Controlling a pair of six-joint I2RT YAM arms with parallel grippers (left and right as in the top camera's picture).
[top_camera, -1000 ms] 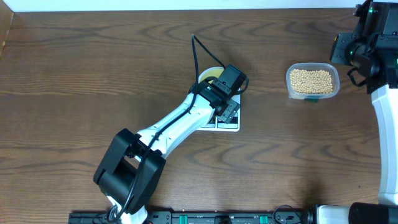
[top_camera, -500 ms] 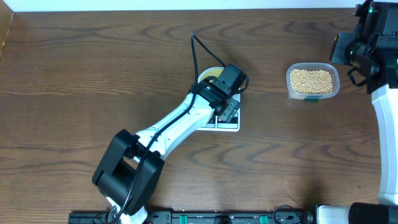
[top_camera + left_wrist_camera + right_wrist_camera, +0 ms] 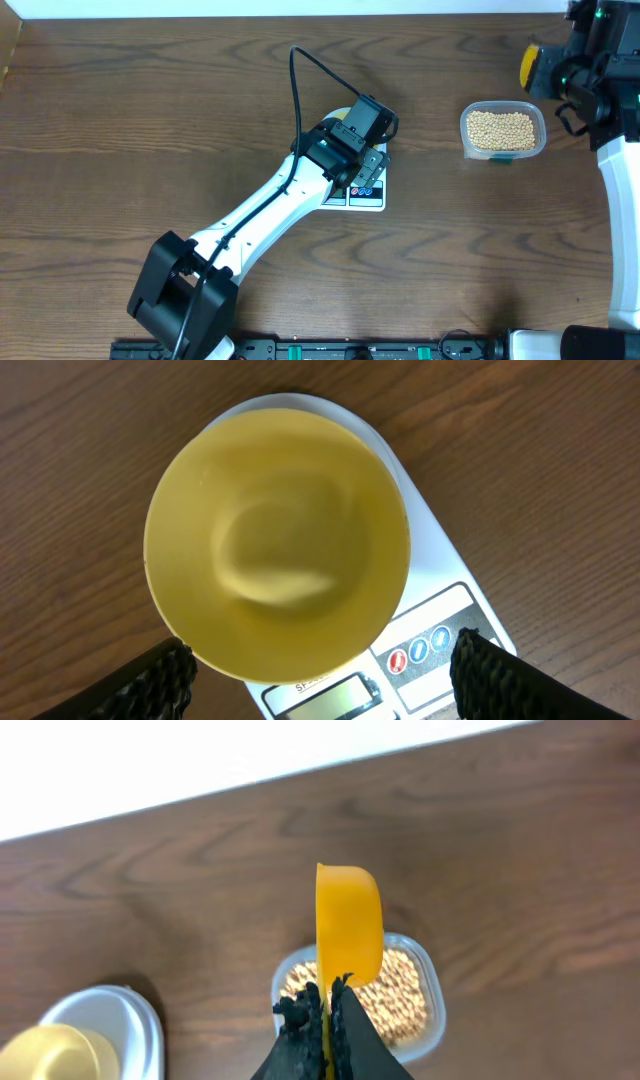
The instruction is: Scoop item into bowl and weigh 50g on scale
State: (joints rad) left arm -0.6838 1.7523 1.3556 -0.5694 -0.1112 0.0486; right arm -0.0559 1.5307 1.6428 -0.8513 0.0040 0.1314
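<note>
As the left arm (image 3: 270, 200) draws back, the spread left pincer (image 3: 325, 680) leaves the empty pale yellow round bowl (image 3: 277, 540) on the flat white scale (image 3: 440, 600); far right, the right pincer (image 3: 325, 1020) pinches a bright yellow scoop (image 3: 349, 920) over small tan beans (image 3: 502, 127); scooping can begin.

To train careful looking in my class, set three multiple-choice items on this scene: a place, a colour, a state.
1. The bowl stands: A on the scale; B beside it; C under it.
2. The scoop in the right gripper is: A green; B yellow; C white.
3. The left gripper is: A shut on the bowl; B shut on nothing; C open.
1 A: it sits on the white platform. 2 B: its cup shows yellow in the right wrist view. 3 C: it gapes wide, one tip at each side of the bowl.
</note>
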